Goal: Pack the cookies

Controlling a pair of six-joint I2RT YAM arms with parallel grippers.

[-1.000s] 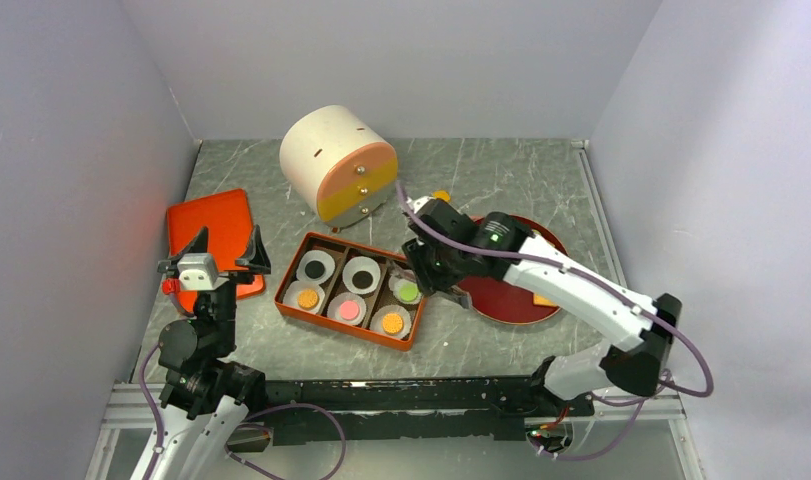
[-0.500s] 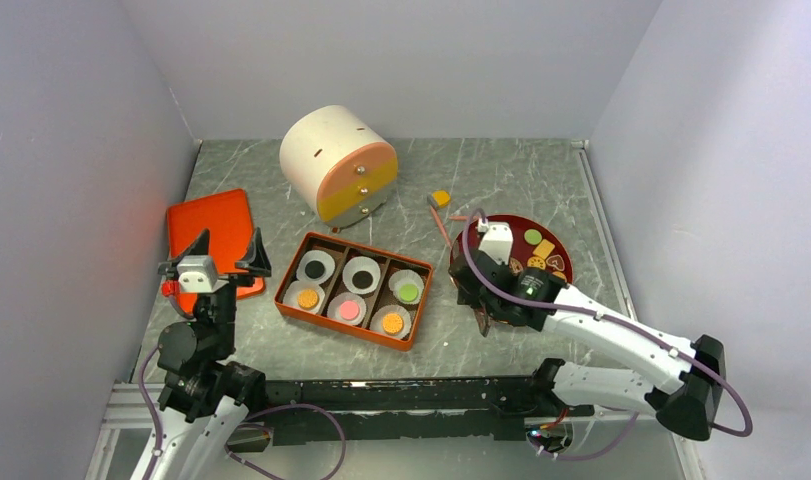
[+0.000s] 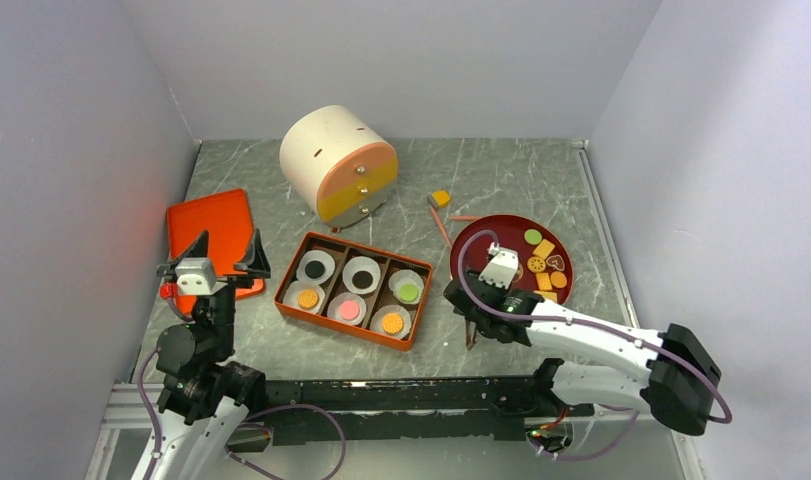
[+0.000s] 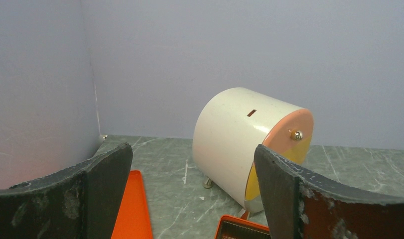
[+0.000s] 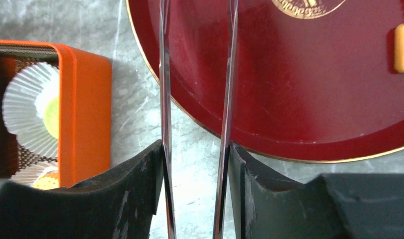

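right jaws clamp thin clear tweezers (image 5: 164, 99) crossing the gold rim of the dark red round plate (image 5: 299, 99); grey marbled surface (image 5: 140, 132) separates it from the orange box (image 5: 85, 109). left jaws gape open.

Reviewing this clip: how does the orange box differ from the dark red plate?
The orange box is rectangular and split into three compartments; the dark red plate is round and undivided. The box's cookies sit singly in white paper cups; the plate's lie loose. Both rest on the table and hold cookies.

pale lilac walls (image 3: 381, 60), grey-green marbled tabletop (image 3: 501, 170), soft even light
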